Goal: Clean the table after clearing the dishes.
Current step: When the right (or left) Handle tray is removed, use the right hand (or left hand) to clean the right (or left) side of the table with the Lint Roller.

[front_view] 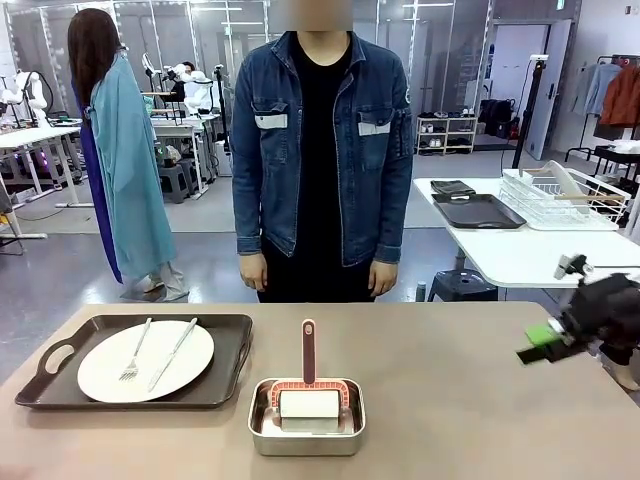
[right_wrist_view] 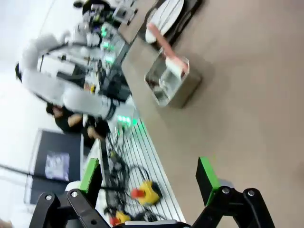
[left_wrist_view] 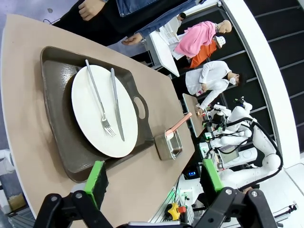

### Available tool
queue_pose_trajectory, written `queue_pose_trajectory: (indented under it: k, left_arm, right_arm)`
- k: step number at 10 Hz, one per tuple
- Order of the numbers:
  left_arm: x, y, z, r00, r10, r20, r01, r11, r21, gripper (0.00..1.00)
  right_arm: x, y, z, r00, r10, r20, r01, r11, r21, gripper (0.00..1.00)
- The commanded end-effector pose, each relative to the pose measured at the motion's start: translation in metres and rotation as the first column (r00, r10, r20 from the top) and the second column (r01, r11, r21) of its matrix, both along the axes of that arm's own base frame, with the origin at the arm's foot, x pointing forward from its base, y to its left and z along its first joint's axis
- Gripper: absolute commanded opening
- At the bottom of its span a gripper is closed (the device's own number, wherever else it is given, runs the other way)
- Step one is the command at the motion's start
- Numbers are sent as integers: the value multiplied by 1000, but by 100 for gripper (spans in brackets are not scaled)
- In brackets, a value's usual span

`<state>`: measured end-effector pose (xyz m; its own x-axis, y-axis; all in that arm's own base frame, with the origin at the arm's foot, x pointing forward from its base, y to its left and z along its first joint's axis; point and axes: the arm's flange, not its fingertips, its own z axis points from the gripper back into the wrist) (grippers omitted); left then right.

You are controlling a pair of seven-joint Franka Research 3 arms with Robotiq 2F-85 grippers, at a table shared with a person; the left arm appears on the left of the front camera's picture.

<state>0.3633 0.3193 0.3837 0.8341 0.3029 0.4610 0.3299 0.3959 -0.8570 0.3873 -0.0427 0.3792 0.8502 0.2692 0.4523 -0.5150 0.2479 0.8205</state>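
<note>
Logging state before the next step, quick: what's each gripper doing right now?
Left gripper: open, holding nothing.
Right gripper: open, holding nothing.

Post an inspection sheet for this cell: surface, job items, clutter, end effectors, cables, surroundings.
Surface: tan table, no spills seen.
Job's things: dark tray at left holding white plate, fork and knife on it.
Clutter: steel pan front centre, red-handled tool standing in it.
End effectors: left end effector open near the tray; right end effector open above the table's right side.
Cables: dark cables by a yellow box, off the table edge.
Surroundings: person standing at far side; white table with dish rack behind.
</note>
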Motion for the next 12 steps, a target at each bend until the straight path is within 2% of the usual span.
queue_pose_trajectory:
  k: [1,2,4,6,8,9,10,12]
  left_arm:
    - [-1,1,4,1000,12,-1,-12,1000,-24,100]
    - [-1,1,4,1000,12,-1,-12,1000,-24,100]
    - [-1,1,4,1000,12,-1,-12,1000,-24,100]
    - [-1,1,4,1000,12,-1,-12,1000,-24,100]
    - [-1,1,4,1000,12,-1,-12,1000,-24,100]
    - [-1,1,4,1000,12,-1,-12,1000,-24,100]
    - [-1,1,4,1000,12,-1,-12,1000,-24,100]
    - [-1,1,4,1000,12,-1,-12,1000,-24,100]
  right_arm:
    - [-14,-75,-29,995,-59,76,53,996,75,100]
    - [-19,-114,-44,990,-128,51,122,986,116,100]
    - [-19,-172,-66,987,-160,14,156,978,136,100]
    - [-21,-206,-79,978,-210,-18,210,967,145,100]
    - [-36,-234,-88,961,-277,-3,268,928,259,100]
    - [-39,-241,-94,942,-335,3,319,902,291,100]
    - [-32,-224,-89,966,-254,-38,257,949,181,100]
    - [-32,-224,-89,966,-254,-38,257,949,181,100]
